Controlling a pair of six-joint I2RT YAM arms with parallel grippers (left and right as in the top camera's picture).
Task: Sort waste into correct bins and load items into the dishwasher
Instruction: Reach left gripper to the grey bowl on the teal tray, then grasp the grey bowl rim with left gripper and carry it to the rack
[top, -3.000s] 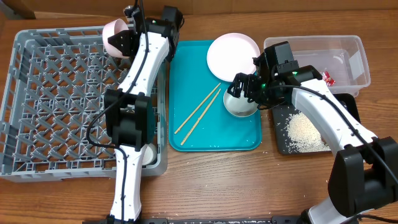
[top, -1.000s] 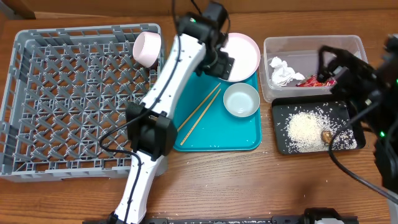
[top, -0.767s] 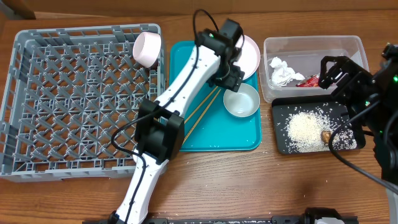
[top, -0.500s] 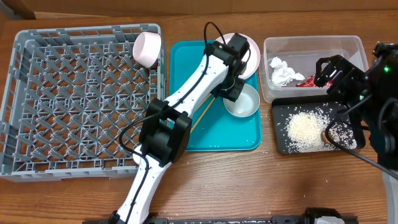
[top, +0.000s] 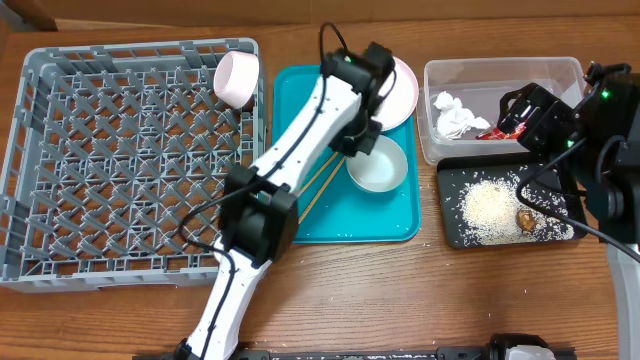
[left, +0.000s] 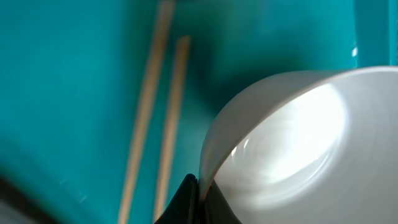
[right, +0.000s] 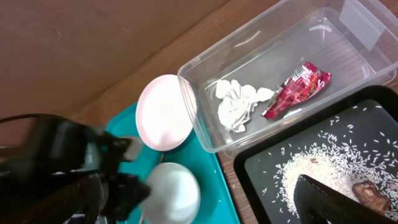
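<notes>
Right, from overhead my left gripper (top: 362, 148) sits at the rim of the smooth round grey-white bowl (top: 380, 170), which is lifted just above the teal tray (top: 370, 215) beside two thin wooden chopsticks (top: 312, 195). The grey lattice dish rack (top: 110, 150) lies left of that tray. My right gripper (top: 522, 112) hangs spread wide with nothing in it, right of the tray over the clear tub (top: 560, 70).

On the left wrist, the black fingertips (left: 186, 199) are pinched tight on the bowl's thin glossy edge.

On the right wrist, the tub holds a crumpled white tissue (right: 239, 102) and a shiny red wrapper (right: 297, 88); rice grains (right: 311, 168) speckle the black tray (right: 261, 168).
</notes>
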